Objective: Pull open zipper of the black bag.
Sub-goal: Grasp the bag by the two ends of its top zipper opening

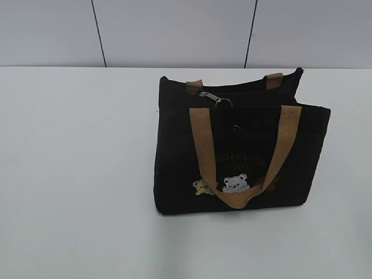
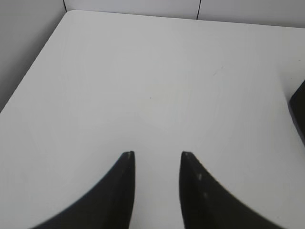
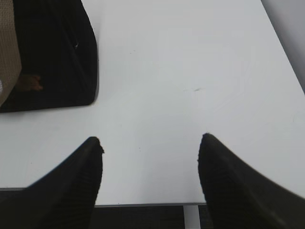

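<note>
Left gripper (image 2: 157, 160): jaws parted a little, nothing between them; hovering over bare white table (image 2: 143, 86), well apart from the bag, of which only a dark corner shows at the right edge of the left wrist view.
Black bag (image 1: 174, 168): upright right of centre on the table, tan handles (image 1: 202, 145) draped down the front, bear patches (image 1: 235, 183) low on the front face.
Zipper (image 1: 256, 93): along the bag's top edge; silvery pull with ring (image 1: 216, 99) lying near the left end of the top. Whether the zip line is closed along its whole length cannot be told from this angle.
Right gripper (image 3: 150, 143): jaws wide apart, empty; near the table's front edge, bag's lower corner up and to the left in the right wrist view.
Step in hand: likely the start, neither arm yet at the bag.
Next move calls for: bracing the bag with one gripper, pinching the small pull with the other, then drawing along the zip line.
</note>
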